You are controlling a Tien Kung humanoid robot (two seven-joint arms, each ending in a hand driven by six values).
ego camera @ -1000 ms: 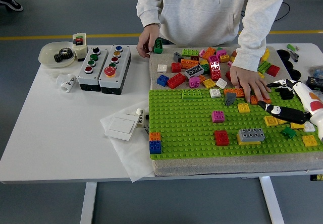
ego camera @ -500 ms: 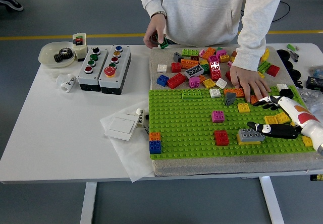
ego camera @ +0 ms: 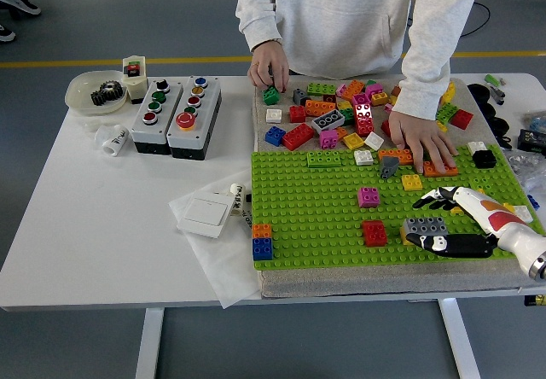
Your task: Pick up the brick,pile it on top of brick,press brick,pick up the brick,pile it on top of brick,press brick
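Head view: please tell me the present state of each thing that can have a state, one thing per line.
Right hand: low over the green baseplate, fingers open above the grey brick.
Grey brick: on the baseplate, stacked on a yellow brick.
Person's hand: flat on loose bricks.
Person's other hand: at a small green brick.
Orange-and-blue stack: upright at the baseplate's near left corner.

A robotics test lab: a white height-adjustable counter [ego camera: 77,225] on a grey floor with a yellow taped line [ego camera: 102,61], carrying grey push-button control boxes [ego camera: 175,114], a bowl of black gears [ego camera: 95,91] and a green studded baseplate [ego camera: 341,212].
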